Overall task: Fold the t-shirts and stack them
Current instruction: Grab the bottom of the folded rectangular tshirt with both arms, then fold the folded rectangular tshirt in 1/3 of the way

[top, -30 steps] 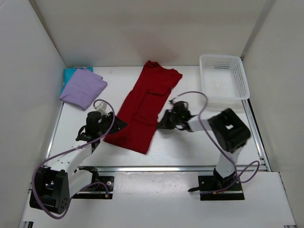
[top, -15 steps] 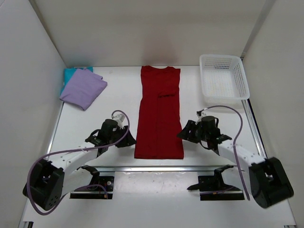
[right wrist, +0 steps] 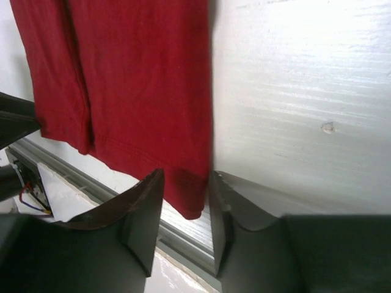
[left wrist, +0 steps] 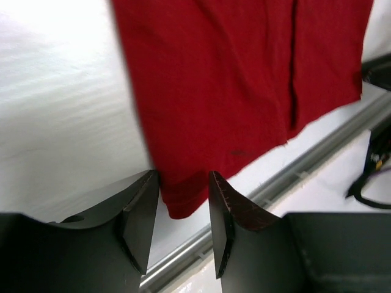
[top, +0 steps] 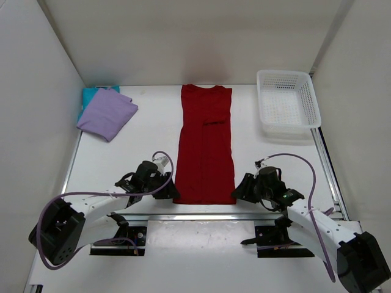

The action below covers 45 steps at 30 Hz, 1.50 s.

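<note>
Red t-shirt (top: 206,146) flat on desk (top: 146,134), one near hem corner inside the parted left claw (left wrist: 182,201), the other inside the parted right claw (right wrist: 186,195), neither pinching, likely staged to fold the hem away.

Red t-shirt (top: 205,146) matt cloth; table (top: 140,146) smooth white; basket (top: 284,72) plastic lattice.

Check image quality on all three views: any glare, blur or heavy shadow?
Top view: even light and sharp, with only a faint shadow at the near edge of the basket. Left wrist: the table is blown out at upper left, the left tool is dark and soft up close, and the red shirt is slightly soft. Right wrist: streaky glare on the table, and the right tool is dark with little detail.
</note>
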{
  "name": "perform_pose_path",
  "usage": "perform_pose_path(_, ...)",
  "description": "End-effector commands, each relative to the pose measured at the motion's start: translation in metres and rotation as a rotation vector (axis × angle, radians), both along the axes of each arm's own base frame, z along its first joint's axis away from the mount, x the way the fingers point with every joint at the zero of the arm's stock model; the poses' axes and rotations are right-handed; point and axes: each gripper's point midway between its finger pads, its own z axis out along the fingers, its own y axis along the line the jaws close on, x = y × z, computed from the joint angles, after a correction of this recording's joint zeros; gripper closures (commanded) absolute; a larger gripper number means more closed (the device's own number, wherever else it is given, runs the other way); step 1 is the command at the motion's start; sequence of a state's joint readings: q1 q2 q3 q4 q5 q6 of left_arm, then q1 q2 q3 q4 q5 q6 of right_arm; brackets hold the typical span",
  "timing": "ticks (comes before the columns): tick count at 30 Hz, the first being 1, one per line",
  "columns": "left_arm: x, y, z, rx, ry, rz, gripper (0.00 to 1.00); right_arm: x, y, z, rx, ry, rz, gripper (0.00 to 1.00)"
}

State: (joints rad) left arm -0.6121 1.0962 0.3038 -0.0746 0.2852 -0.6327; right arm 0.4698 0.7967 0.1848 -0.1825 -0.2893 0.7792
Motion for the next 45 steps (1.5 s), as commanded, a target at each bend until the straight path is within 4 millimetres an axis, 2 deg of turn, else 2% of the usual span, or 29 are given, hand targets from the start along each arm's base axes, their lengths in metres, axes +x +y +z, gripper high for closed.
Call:
perform_pose_path(1, -0.035, 0.010, -0.025, 0.061, 0.120, -0.046, 0.51, -0.018, -0.005, -0.017, -0.025, 0.086, 0.008, 0.67)
perform_pose_path(4, -0.037, 0.008, -0.024, 0.049, 0.122, -0.050, 0.53, -0.021, -0.005, -0.018, -0.020, 0.092, -0.001, 0.71)
perform_pose_path(6, -0.038, 0.003, -0.022, 0.033, 0.128, -0.068, 0.58, -0.024, -0.003, -0.017, -0.006, 0.100, 0.004, 0.80)
perform_pose_path(7, -0.040, 0.002, -0.022, 0.031, 0.133, -0.075, 0.63, -0.024, -0.002, -0.016, 0.004, 0.090, 0.016, 0.86)
perform_pose_path(8, -0.042, 0.004, -0.024, 0.032, 0.145, -0.072, 0.76, -0.023, -0.001, -0.016, 0.006, 0.091, 0.014, 0.91)
perform_pose_path(9, -0.042, 0.003, -0.023, 0.030, 0.144, -0.069, 0.83, -0.024, -0.001, -0.015, 0.005, 0.088, 0.023, 1.00)
perform_pose_path(11, -0.049, 0.006, -0.025, 0.043, 0.153, -0.071, 1.00, -0.025, -0.001, -0.015, -0.017, 0.091, 0.014, 1.00)
perform_pose_path(15, -0.085, 0.013, -0.019, 0.054, 0.224, -0.101, 1.00, -0.053, 0.016, 0.001, -0.003, 0.100, 0.082, 1.00)
perform_pose_path(16, -0.088, 0.016, -0.018, 0.047, 0.237, -0.087, 1.00, -0.060, 0.012, -0.001, -0.025, 0.121, 0.079, 1.00)
perform_pose_path(17, -0.093, 0.018, -0.011, 0.020, 0.247, -0.076, 1.00, -0.063, 0.014, 0.008, -0.009, 0.113, 0.078, 1.00)
perform_pose_path(18, -0.088, 0.014, 0.003, -0.024, 0.209, -0.067, 1.00, -0.062, 0.018, 0.018, 0.023, 0.090, 0.079, 1.00)
perform_pose_path(19, -0.087, 0.016, 0.009, -0.038, 0.225, -0.040, 1.00, -0.061, 0.017, 0.020, 0.019, 0.086, 0.069, 1.00)
perform_pose_path(21, -0.070, 0.012, 0.039, -0.095, 0.170, -0.010, 1.00, -0.053, 0.018, 0.034, 0.025, 0.050, 0.088, 1.00)
perform_pose_path(22, -0.062, 0.012, 0.046, -0.098, 0.150, 0.002, 1.00, -0.046, 0.016, 0.038, 0.036, 0.045, 0.078, 0.99)
perform_pose_path(24, -0.037, 0.004, 0.073, -0.131, 0.071, 0.016, 1.00, -0.018, 0.012, 0.051, 0.038, -0.016, 0.065, 1.00)
perform_pose_path(25, -0.026, 0.005, 0.073, -0.117, 0.067, 0.032, 1.00, -0.012, 0.015, 0.058, 0.050, -0.042, 0.086, 1.00)
perform_pose_path(27, 0.008, -0.006, 0.102, -0.173, -0.025, 0.038, 1.00, 0.022, 0.005, 0.065, 0.009, -0.086, 0.063, 1.00)
perform_pose_path(28, 0.027, -0.007, 0.110, -0.169, -0.052, 0.066, 1.00, 0.035, 0.010, 0.082, 0.032, -0.147, 0.094, 1.00)
perform_pose_path(29, 0.044, -0.006, 0.116, -0.173, -0.081, 0.089, 1.00, 0.055, 0.005, 0.082, 0.029, -0.148, 0.067, 1.00)
perform_pose_path(30, 0.061, -0.014, 0.124, -0.190, -0.105, 0.086, 1.00, 0.074, 0.001, 0.086, 0.013, -0.162, 0.050, 1.00)
perform_pose_path(31, 0.077, -0.010, 0.115, -0.161, -0.085, 0.119, 1.00, 0.092, 0.003, 0.102, 0.015, -0.224, 0.060, 1.00)
perform_pose_path(32, 0.099, -0.009, 0.129, -0.179, -0.138, 0.145, 1.00, 0.107, -0.002, 0.096, -0.012, -0.208, 0.031, 1.00)
perform_pose_path(34, 0.142, -0.009, 0.128, -0.153, -0.157, 0.192, 1.00, 0.145, -0.003, 0.103, -0.020, -0.214, 0.029, 1.00)
perform_pose_path(35, 0.155, -0.005, 0.115, -0.130, -0.125, 0.216, 1.00, 0.156, -0.004, 0.104, -0.030, -0.221, 0.016, 1.00)
perform_pose_path(36, 0.173, -0.003, 0.124, -0.155, -0.148, 0.241, 1.00, 0.174, -0.004, 0.105, -0.044, -0.223, 0.004, 1.00)
perform_pose_path(40, 0.225, -0.007, 0.120, -0.140, -0.153, 0.281, 1.00, 0.229, -0.006, 0.104, -0.033, -0.229, -0.017, 1.00)
perform_pose_path(41, 0.230, -0.008, 0.104, -0.126, -0.114, 0.282, 1.00, 0.241, -0.005, 0.109, -0.031, -0.244, -0.022, 1.00)
perform_pose_path(42, 0.239, -0.013, 0.110, -0.138, -0.123, 0.275, 1.00, 0.250, -0.006, 0.099, -0.047, -0.224, -0.033, 1.00)
perform_pose_path(45, 0.269, -0.017, 0.089, -0.108, -0.097, 0.292, 1.00, 0.277, -0.010, 0.096, -0.034, -0.225, -0.059, 1.00)
